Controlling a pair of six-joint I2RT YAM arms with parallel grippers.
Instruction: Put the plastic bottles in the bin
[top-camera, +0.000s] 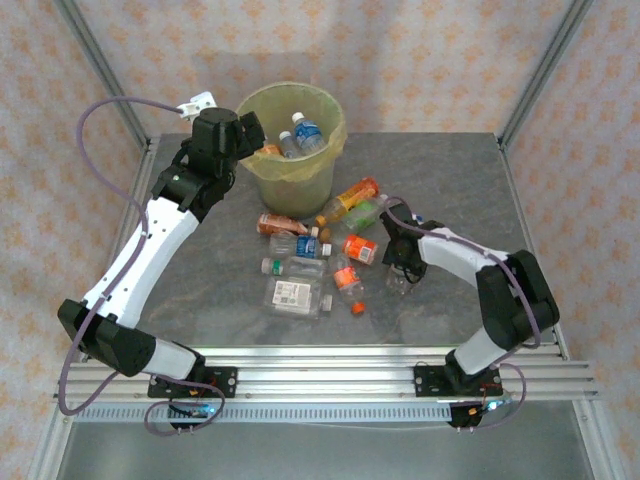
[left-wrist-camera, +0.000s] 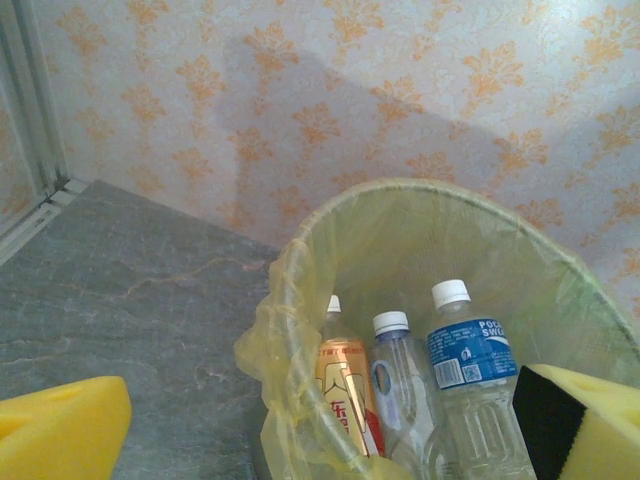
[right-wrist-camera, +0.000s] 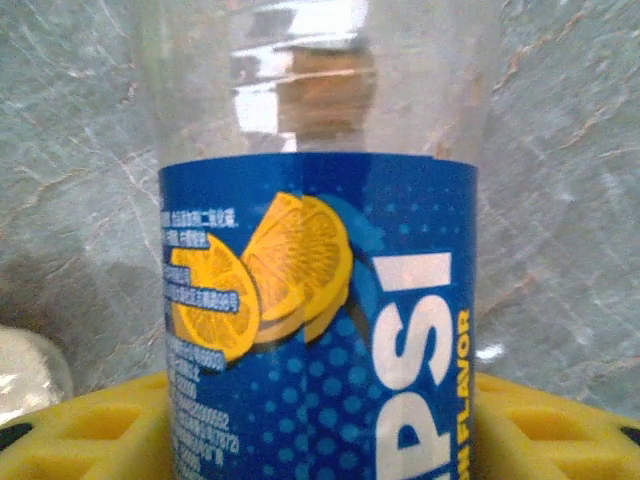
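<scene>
I start with the clear Pepsi bottle (right-wrist-camera: 320, 330) that my right wrist camera looks straight at. It has a blue label printed with orange slices, the white letters "PSI", and "FLAVOR" in yellow running along it. The small print beside the slices is too fine for me to read. The bottle sits between the yellow pads (right-wrist-camera: 90, 425) of the right gripper (top-camera: 402, 266), which are close in on both sides. I cannot tell whether they are actually pressing on it. From above, that arm is folded back on itself, with its elbow near the right edge of the grey table (top-camera: 470, 190) and its wrist reaching in toward the middle.

Just left of it, the other plastic bottles (top-camera: 300, 262) lie loose in a cluster in front of the bin (top-camera: 292, 170), several with orange labels or caps. Three more stand inside the bin:
- a Pocari Sweat bottle (left-wrist-camera: 468, 385) with a blue label and white cap
- a clear white-capped bottle (left-wrist-camera: 398, 380)
- an orange-labelled bottle (left-wrist-camera: 345, 395) with Chinese characters

The left gripper (top-camera: 248, 130) hangs at the bin's left rim, jaws wide apart with nothing between them. Its arm is stretched long up the table's left side.
</scene>
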